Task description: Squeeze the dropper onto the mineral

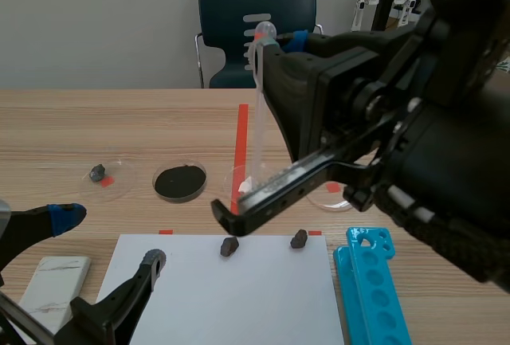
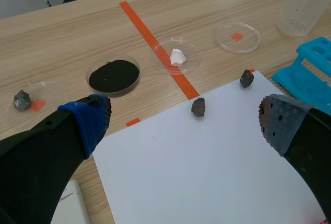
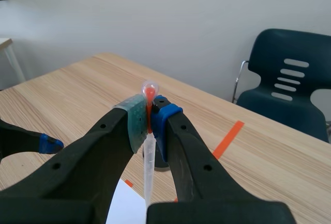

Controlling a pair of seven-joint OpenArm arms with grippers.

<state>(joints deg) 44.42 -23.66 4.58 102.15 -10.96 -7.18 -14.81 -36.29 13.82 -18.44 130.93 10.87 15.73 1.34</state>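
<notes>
Scene view: found right gripper (image 1: 275, 42) raised at centre, clamped on the dropper (image 1: 256, 114). Held upright, tip down, seemingly over the white mineral (image 1: 248, 182) in its dish by the tape line. Judged pickup done, squeeze outstanding; cannot tell tip height. Noted left gripper (image 1: 110, 240) low at near left, fingers apart, holding nothing.

Left wrist view: recorded left stone (image 2: 198, 107) and right stone (image 2: 246, 78) on the white paper (image 2: 207, 172), with black-powder dish (image 2: 114, 75) far left and blue rack (image 2: 310, 79) right. Saw nothing barring the way.

Right wrist view: confirmed pads pinching the red-tinted bulb (image 3: 150, 87).
</notes>
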